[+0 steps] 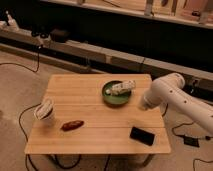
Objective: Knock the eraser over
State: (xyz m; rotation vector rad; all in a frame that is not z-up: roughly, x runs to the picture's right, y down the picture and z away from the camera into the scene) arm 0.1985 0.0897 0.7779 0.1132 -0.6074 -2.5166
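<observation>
The eraser (142,135) is a thin black slab lying flat on the wooden table (95,132), near its front right corner. My white arm reaches in from the right over the table's right side. My gripper (145,105) is at the arm's end, just right of the green bowl (116,98) and above and behind the eraser, apart from it.
The green bowl holds a whitish piece (123,87). A reddish-brown oblong lump (72,125) lies at the front left. A white cup-like object (45,111) stands at the left edge. Cables run on the floor around the table. A dark shelf runs along the back.
</observation>
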